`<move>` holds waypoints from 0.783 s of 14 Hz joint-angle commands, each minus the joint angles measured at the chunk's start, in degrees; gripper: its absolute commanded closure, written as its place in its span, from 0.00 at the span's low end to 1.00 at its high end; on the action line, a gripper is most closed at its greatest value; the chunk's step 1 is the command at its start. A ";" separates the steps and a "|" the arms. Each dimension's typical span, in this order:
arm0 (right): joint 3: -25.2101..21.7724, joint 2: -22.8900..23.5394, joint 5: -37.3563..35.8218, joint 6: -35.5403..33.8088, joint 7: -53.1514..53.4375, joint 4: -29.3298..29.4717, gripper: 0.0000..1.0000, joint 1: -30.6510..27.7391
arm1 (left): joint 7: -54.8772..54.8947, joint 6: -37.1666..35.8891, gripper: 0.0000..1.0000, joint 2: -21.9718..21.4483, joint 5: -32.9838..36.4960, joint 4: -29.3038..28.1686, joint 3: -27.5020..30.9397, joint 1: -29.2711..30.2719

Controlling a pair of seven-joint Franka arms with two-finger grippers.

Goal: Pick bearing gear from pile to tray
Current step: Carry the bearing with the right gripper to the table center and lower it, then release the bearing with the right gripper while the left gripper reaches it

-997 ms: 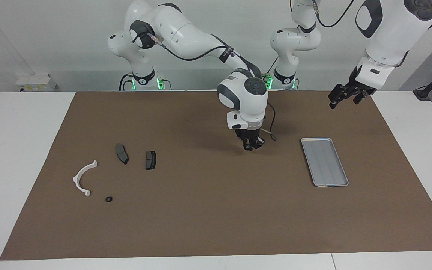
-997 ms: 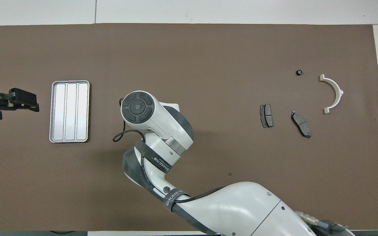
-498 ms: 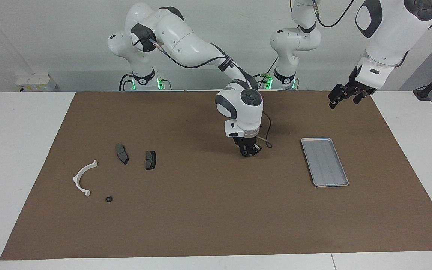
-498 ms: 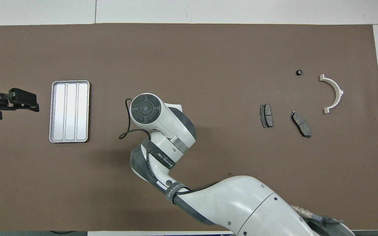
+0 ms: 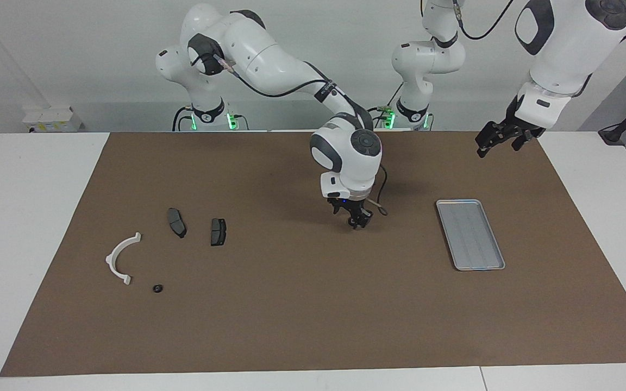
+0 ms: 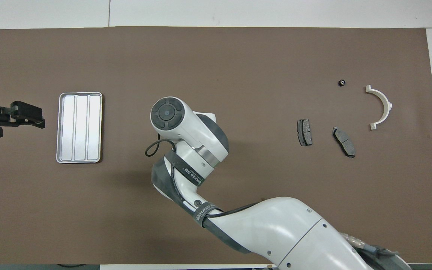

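Toward the right arm's end of the brown mat (image 5: pixel 291 315), the pile is lying loose: a white arc (image 5: pixel 111 259), two brake pads (image 5: pixel 176 222) and, farthest from the robots, the small black bearing gear (image 5: pixel 157 288). The right gripper (image 5: pixel 357 220) is hanging low over mid-mat; it is opening, with nothing in its grip. The tray (image 5: pixel 470 234) is sitting empty. The left gripper (image 5: pixel 500 141) is waiting raised near the mat's corner, its jaws fully open.

Glossy white arms (image 5: pixel 269 54), dark grey joint caps, black cables, seemingly lettered black strap (image 6: pixel 186 173).
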 commanded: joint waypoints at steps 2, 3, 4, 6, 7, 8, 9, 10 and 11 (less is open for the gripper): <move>0.95 -7.63 0.54 -6.66 -19.51 1.51 0.00 -9.45 | -0.17 -0.11 0.00 -1.99 0.00 -2.55 -0.23 -1.99; 0.95 -9.74 0.54 -9.20 -28.64 1.42 0.00 -12.61 | -0.17 -0.37 0.00 -2.08 0.00 -2.55 -0.23 -2.17; 0.95 -11.15 0.63 -11.14 -38.04 1.25 0.00 -16.29 | -0.17 -0.11 0.00 -2.08 0.00 -2.81 -0.23 -2.25; 0.95 -12.04 0.54 -12.56 -55.36 0.98 0.00 -23.41 | -2.52 2.25 0.00 -2.34 0.00 -3.95 -0.23 -3.82; 0.86 -12.05 0.54 -12.30 -63.80 0.55 0.00 -27.28 | -8.98 6.27 0.00 -2.95 0.00 -6.22 -0.23 -5.40; 0.86 -12.05 0.37 -11.08 -71.71 -0.59 0.00 -31.06 | -14.96 10.83 0.00 -3.65 0.00 -9.38 -0.23 -7.94; 0.86 -12.22 0.45 -9.41 -77.97 -1.47 0.00 -33.97 | -18.50 13.84 0.00 -3.57 0.00 -11.41 -0.23 -10.23; 0.86 -12.40 0.37 -7.92 -81.86 -2.87 0.00 -36.00 | -21.06 15.78 0.00 -2.61 0.00 -12.04 -0.23 -11.47; 0.86 -13.09 0.28 -5.64 -84.60 -4.71 0.00 -38.02 | -23.87 17.72 0.00 -1.47 0.00 -12.13 -0.31 -13.05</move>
